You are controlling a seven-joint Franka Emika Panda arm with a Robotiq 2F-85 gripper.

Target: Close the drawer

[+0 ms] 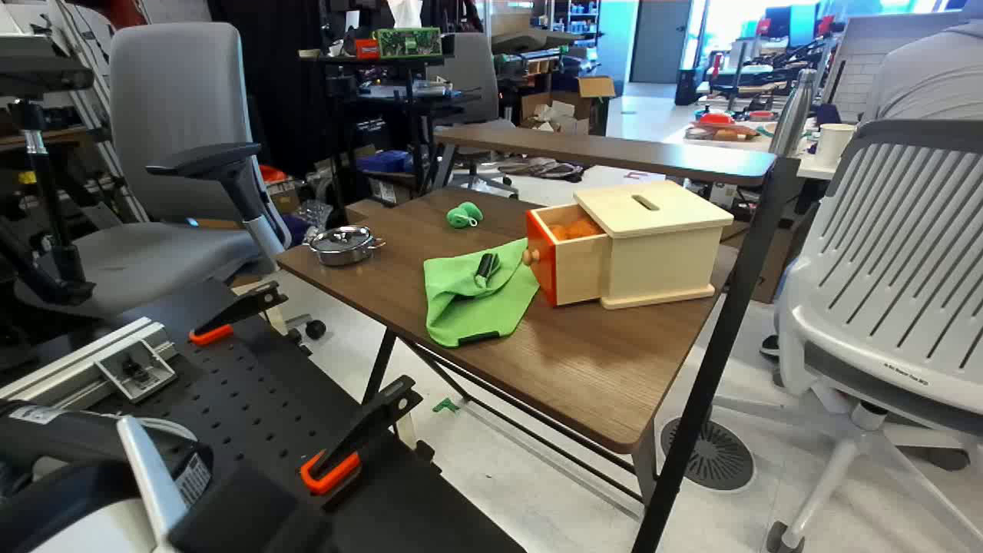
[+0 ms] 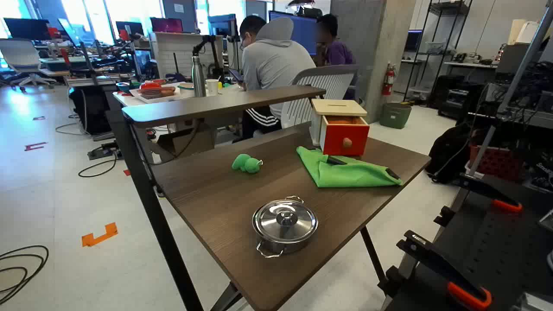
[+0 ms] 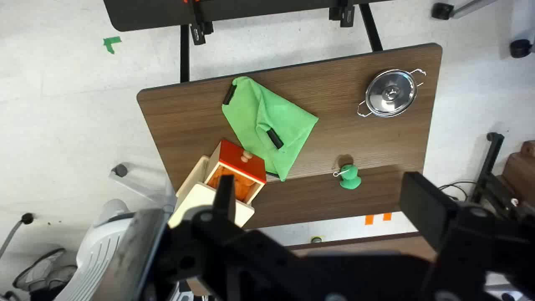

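Observation:
A pale wooden box (image 1: 664,265) stands on the brown table and shows in both exterior views (image 2: 316,125). Its drawer (image 1: 581,270) is pulled partly out. The drawer has a red front (image 2: 335,136) with a round wooden knob (image 2: 347,142), and orange contents (image 3: 242,186) lie inside. In the wrist view the red front (image 3: 235,158) faces the green cloth. My gripper (image 3: 319,182) is open and empty, high above the table. Its left finger overlaps the box and drawer in that view, hiding part of them. The gripper is outside both exterior views.
A green cloth (image 1: 476,303) with black tabs lies against the drawer front. A green toy (image 2: 247,163) and a lidded metal pot (image 2: 285,224) stand on the table (image 1: 584,369). A raised shelf (image 1: 599,150) runs along one table side, with a black post (image 1: 706,369).

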